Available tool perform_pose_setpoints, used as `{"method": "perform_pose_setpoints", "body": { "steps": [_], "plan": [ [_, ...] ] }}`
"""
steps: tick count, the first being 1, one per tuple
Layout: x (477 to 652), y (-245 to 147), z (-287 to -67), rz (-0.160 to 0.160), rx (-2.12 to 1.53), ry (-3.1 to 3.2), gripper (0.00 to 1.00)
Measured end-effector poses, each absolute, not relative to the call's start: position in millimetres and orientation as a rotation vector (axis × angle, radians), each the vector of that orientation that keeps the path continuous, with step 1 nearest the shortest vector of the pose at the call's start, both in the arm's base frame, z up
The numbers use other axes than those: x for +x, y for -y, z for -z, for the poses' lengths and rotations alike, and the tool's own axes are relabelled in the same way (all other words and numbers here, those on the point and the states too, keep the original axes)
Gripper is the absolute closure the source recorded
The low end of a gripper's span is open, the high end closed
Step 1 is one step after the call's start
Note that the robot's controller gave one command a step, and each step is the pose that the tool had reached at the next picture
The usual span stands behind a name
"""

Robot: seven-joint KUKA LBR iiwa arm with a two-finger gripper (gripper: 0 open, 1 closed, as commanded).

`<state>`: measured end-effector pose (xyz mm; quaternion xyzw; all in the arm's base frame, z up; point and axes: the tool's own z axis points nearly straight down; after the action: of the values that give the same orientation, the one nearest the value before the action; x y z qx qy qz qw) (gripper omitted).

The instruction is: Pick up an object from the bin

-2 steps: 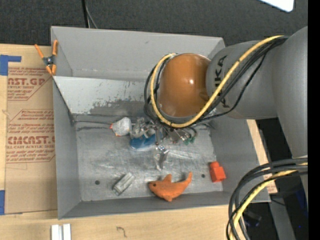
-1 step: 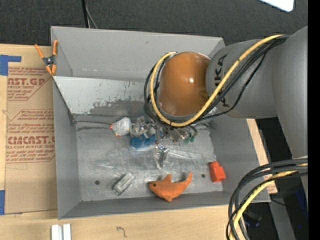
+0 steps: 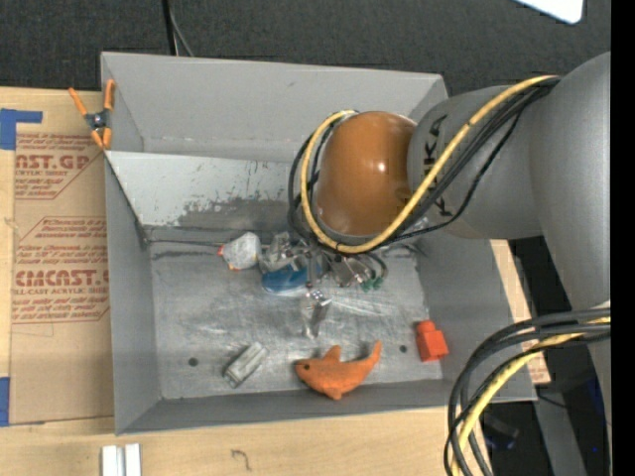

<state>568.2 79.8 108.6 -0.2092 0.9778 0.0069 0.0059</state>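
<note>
My gripper (image 3: 316, 317) hangs below the orange wrist cover, near the middle of the bin floor, its metal fingertip showing just above the floor. An orange fish-shaped toy (image 3: 337, 371) lies right in front of it, near the front wall. A blue round thing (image 3: 284, 280) sits just behind and left of the fingertip, partly hidden by the gripper body. Left of that lies a white crumpled thing with a red tip (image 3: 241, 251). Nothing shows between the fingers.
A small grey metal block (image 3: 243, 363) lies at the front left. An orange-red block (image 3: 431, 341) sits at the right of the floor. Something small and green (image 3: 372, 283) peeks out beside the gripper body. The arm covers the bin's back right.
</note>
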Motion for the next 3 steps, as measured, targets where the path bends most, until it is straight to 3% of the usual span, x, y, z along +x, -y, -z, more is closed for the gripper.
{"method": "perform_pose_setpoints", "body": {
  "steps": [1, 2, 3],
  "plan": [
    [584.5, -65.1, -93.6, -0.017, -0.359, -3.12, 0.0],
    [586.9, -65.2, -82.1, -0.005, -0.625, -3.073, 1.0],
    [586.9, -65.1, -82.1, -0.005, -0.626, -3.073, 1.0]
  ]
}}
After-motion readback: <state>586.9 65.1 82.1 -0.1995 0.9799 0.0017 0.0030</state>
